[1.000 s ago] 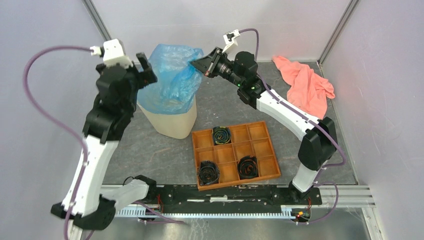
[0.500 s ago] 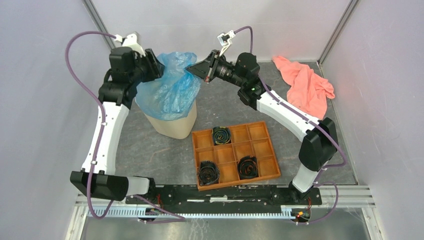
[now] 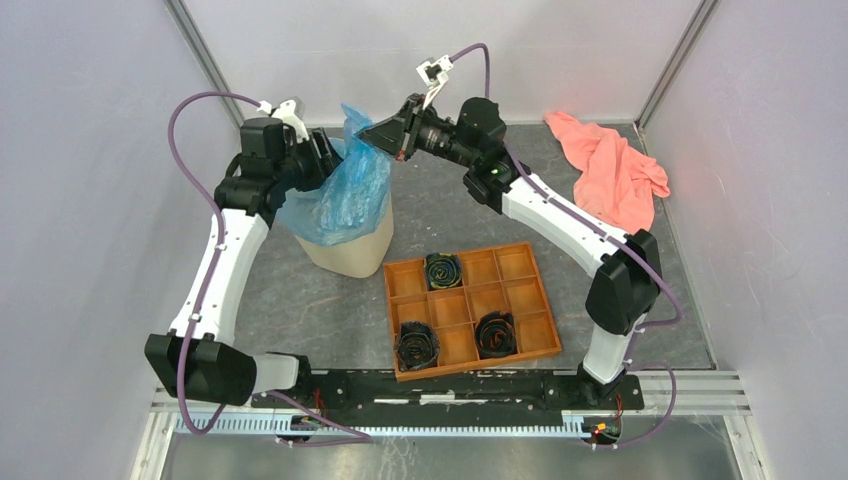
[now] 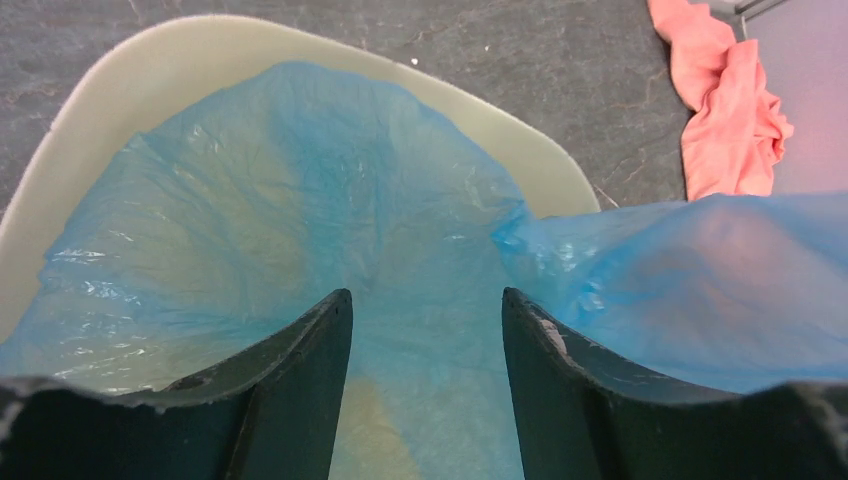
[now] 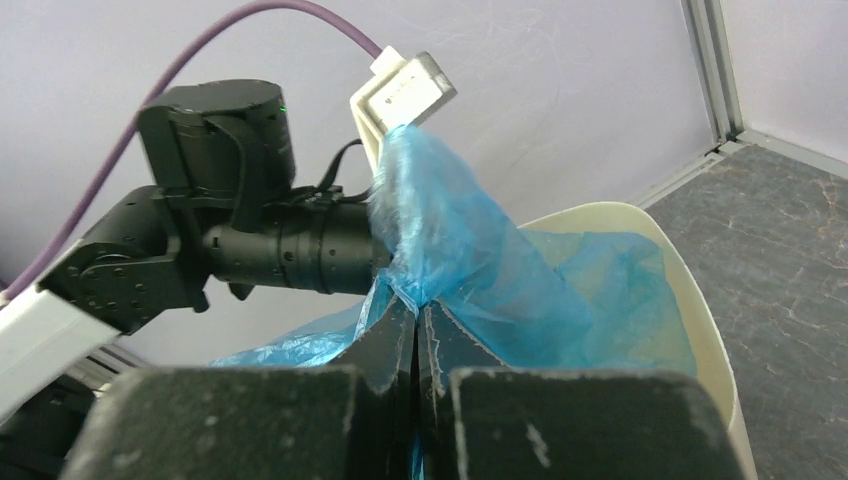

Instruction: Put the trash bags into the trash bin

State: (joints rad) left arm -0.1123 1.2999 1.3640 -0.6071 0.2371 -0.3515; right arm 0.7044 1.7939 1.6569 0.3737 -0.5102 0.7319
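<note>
The light-blue trash bag (image 3: 345,190) drapes over and into the cream-beige trash bin (image 3: 350,250) at the back left. In the left wrist view the trash bag (image 4: 300,200) lines the trash bin's mouth, with the rim (image 4: 150,55) showing round it. My left gripper (image 4: 425,300) is open above the bin's mouth, with film beneath it, and it also shows in the top view (image 3: 325,150). My right gripper (image 5: 417,305) is shut on a bunched edge of the trash bag (image 5: 440,230) and holds it up above the bin's rim (image 5: 700,300). That gripper shows in the top view (image 3: 368,138) too.
An orange compartment tray (image 3: 470,305) with three black coiled rolls lies in front of the bin. A salmon-pink cloth (image 3: 610,165) lies at the back right and shows in the left wrist view (image 4: 725,100). Walls stand close behind and on both sides.
My left arm has swung down from the bin's left side to above its mouth. My right gripper has pulled the bag's edge slightly left. The bag has narrowed and sunk into the bin.
</note>
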